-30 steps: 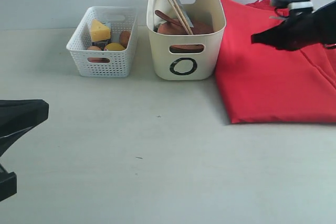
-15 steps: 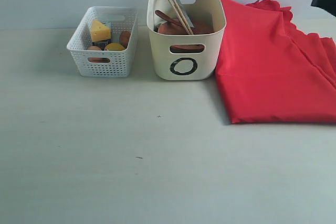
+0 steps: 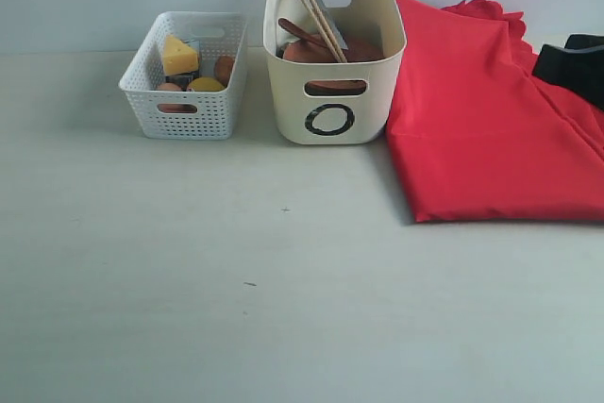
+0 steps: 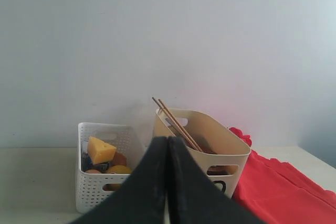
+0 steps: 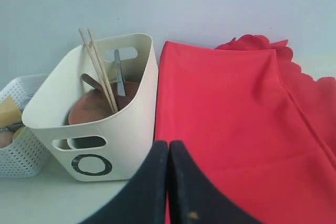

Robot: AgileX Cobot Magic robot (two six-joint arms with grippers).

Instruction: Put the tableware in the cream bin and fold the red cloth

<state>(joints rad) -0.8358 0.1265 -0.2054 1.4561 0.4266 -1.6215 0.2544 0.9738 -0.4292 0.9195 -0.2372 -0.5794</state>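
The cream bin (image 3: pixel 332 92) stands at the back of the table. It holds the tableware: chopsticks (image 3: pixel 310 7) lean out of it, over a brown plate (image 3: pixel 321 51). In the right wrist view the knife (image 5: pixel 119 75) and a wooden spoon (image 5: pixel 92 83) show inside the bin too. The red cloth (image 3: pixel 481 129) lies flat to the right of the bin, layered, with a straight front edge. My left gripper (image 4: pixel 168 140) is shut and empty, facing the bins from a distance. My right gripper (image 5: pixel 168 144) is shut and empty, raised high near the cloth's right side.
A white lattice basket (image 3: pixel 184 92) with a cheese wedge (image 3: pixel 178 54) and other food stands left of the cream bin. A black part of my right arm (image 3: pixel 578 71) juts in at the right edge over the cloth. A pale wall is behind everything.
My left arm has left the exterior view at the lower left. My right arm pulled off the cloth to the right, and now only its end shows at the right edge.
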